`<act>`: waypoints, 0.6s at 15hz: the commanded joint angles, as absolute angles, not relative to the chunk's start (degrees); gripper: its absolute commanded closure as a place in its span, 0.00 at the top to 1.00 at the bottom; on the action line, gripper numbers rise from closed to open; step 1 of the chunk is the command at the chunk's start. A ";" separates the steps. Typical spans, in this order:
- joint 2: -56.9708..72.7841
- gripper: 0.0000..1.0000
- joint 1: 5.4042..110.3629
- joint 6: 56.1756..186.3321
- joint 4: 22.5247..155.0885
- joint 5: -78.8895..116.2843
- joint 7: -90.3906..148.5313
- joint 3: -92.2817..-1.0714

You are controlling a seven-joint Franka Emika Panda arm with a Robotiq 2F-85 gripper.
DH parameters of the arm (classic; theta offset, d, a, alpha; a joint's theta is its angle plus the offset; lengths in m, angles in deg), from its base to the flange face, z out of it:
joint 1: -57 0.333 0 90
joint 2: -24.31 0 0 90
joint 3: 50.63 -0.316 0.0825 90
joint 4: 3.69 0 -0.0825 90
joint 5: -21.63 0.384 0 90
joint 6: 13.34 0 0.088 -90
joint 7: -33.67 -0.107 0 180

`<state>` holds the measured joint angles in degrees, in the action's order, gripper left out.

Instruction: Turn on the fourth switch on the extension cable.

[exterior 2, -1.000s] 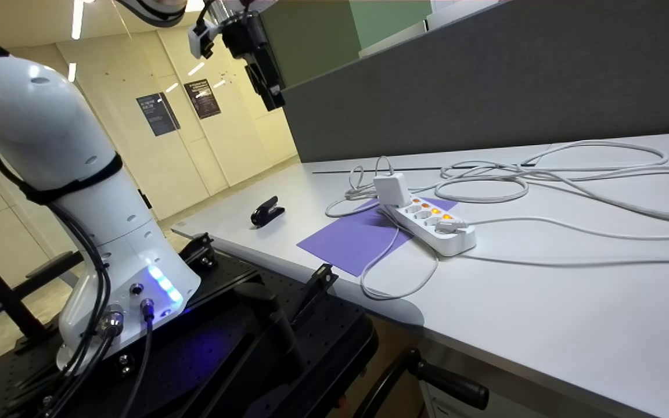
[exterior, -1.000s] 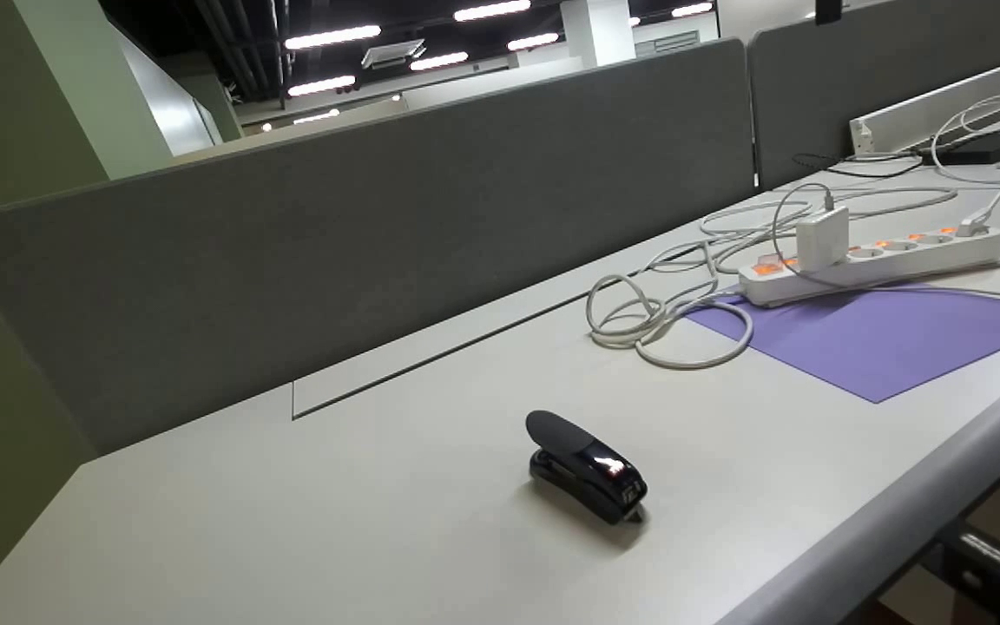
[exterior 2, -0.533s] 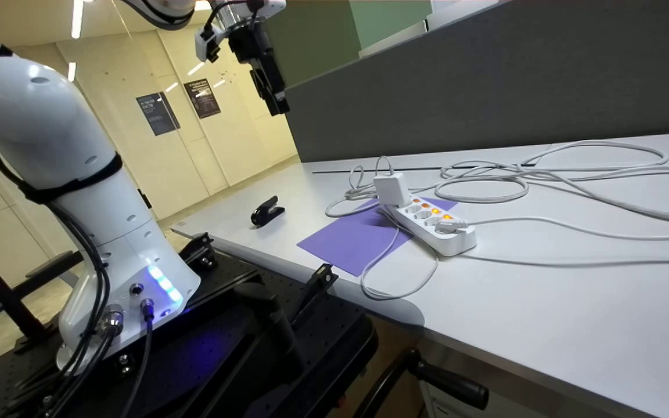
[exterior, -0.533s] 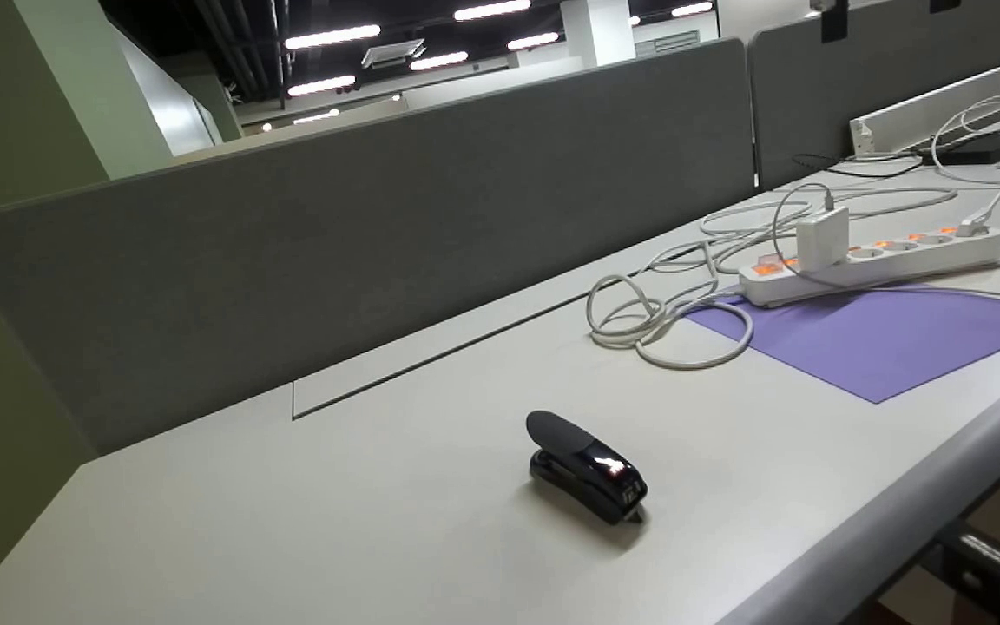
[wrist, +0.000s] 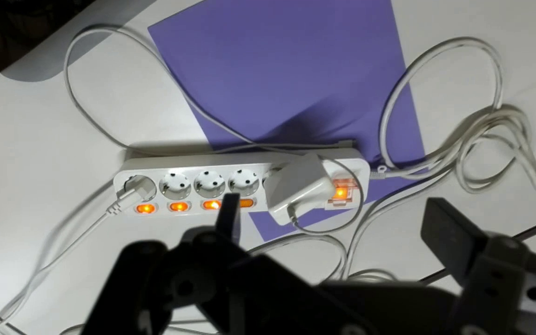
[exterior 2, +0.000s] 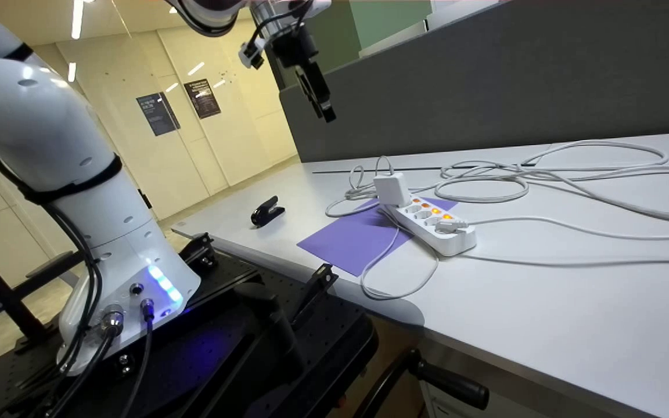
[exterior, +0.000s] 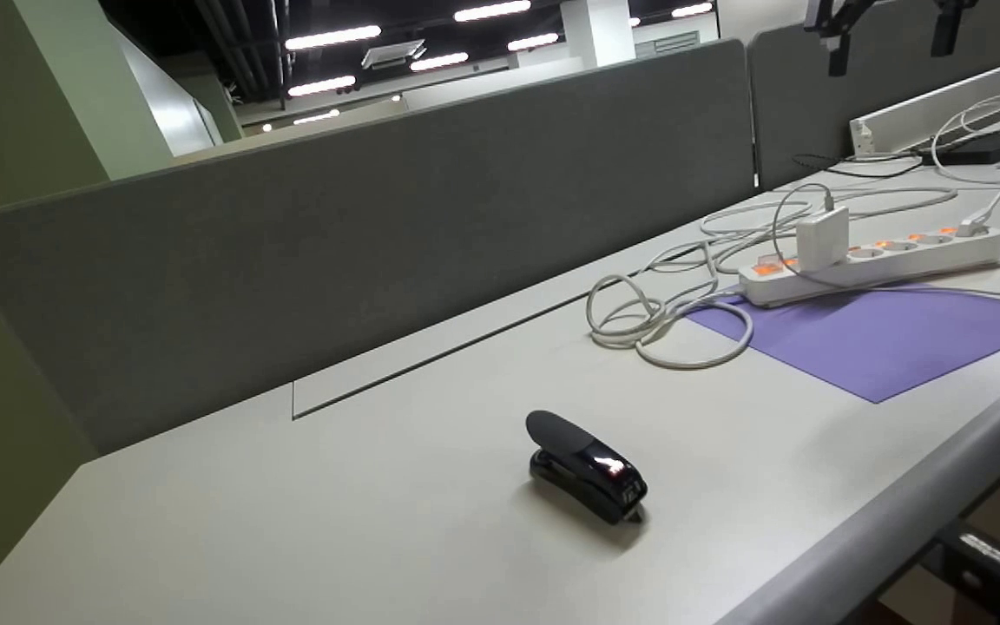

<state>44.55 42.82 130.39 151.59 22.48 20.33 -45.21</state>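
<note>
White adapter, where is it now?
In the wrist view, the white adapter sits on the extension cable, right of centre, left of its lit right-end switch.

White worktop (exterior 2: 543,307) w/ rounded grey edge (exterior: 943,484) carries thin purple sheet (wrist: 277,70), looping white cords (wrist: 505,111) &, well apart, shiny black stapler (exterior: 587,469). Long narrow white plastic pwr strip (wrist: 227,170) lies ptly on sheet, ptly on worktop.

you are in what looks like an office: a long white desk (exterior: 335,521), bearing a black stapler-like tool (exterior: 587,469) and a white power strip (exterior: 886,267), runs along a grey partition (exterior: 378,243). beyond it you see strip lights (exterior: 332,37) (all glowing) and a dark ceiling (exterior: 413,19). in an exterior view, you also have two dark posters (exterior 2: 202,97) on a pale wall (exterior 2: 241,145).
</note>
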 commanded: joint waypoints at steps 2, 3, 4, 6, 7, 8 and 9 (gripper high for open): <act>31.89 1.00 43.72 130.09 142.40 25.31 26.40 -40.52; 29.71 1.00 43.97 128.41 140.34 26.33 29.41 -39.44; 27.85 1.00 44.00 126.95 138.52 27.26 32.29 -38.67; 24.79 1.00 43.60 122.77 135.01 28.23 38.81 -37.68; 23.92 1.00 43.22 121.42 133.77 27.64 39.38 -37.59; 23.95 1.00 43.03 120.82 133.15 26.38 37.64 -37.62; 25.42 1.00 43.25 123.80 136.49 27.06 37.56 -37.73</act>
